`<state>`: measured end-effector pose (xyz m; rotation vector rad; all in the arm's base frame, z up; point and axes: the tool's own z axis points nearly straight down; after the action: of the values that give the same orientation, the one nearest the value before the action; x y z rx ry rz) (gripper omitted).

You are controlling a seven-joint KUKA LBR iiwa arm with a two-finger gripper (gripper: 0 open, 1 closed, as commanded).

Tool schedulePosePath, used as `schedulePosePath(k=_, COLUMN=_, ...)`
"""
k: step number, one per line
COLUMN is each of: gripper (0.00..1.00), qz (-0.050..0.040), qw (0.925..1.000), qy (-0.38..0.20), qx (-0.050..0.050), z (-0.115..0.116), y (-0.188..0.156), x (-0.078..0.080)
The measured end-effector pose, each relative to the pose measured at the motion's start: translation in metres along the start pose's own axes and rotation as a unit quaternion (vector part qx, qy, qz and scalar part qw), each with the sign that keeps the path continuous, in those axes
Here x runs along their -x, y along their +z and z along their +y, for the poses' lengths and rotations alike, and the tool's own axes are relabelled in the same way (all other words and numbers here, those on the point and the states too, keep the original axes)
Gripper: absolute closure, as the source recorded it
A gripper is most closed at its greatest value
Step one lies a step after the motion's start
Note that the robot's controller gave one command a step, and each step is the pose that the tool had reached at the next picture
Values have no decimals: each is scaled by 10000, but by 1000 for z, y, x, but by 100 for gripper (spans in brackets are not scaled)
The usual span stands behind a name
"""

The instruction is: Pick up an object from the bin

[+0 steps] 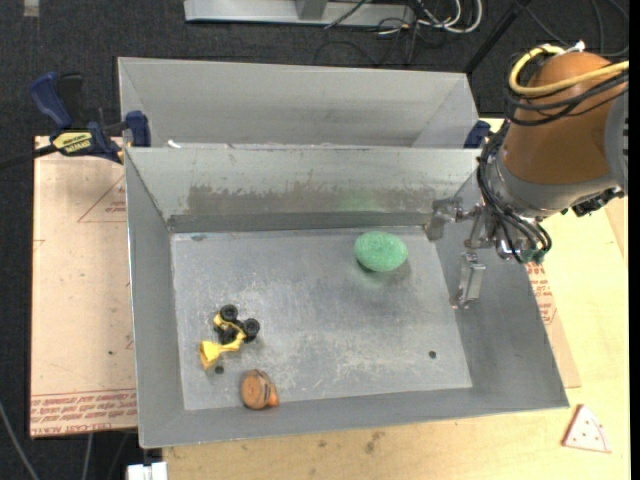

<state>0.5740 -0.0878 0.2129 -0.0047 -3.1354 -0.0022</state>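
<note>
My gripper (453, 259) hangs over the bin's right side, above the sloping right wall. Its two fingers stand apart, with nothing between them. A green rounded lump (381, 251) lies on the bin floor near the back wall, a short way to the gripper's left and apart from it. In the front left part of the floor lies a small yellow and black toy (229, 335). Just in front of the toy sits a brown rounded thing (259, 390), close to the front wall.
The arm, with its orange cover and cables, reaches in from the right above the bin's rim. Bare grey floor stretches between the green lump and the two small things at the front left.
</note>
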Motion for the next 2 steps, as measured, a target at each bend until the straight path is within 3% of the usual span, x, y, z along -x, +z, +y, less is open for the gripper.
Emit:
schedulePosePath(k=1, gripper=0, qz=-39, qw=10000, qy=-10, qx=-5, z=0, y=-5, x=1)
schedulePosePath(k=2, gripper=0, qz=-90, qw=9996, qy=-261, qx=-18, z=20, y=35, x=33)
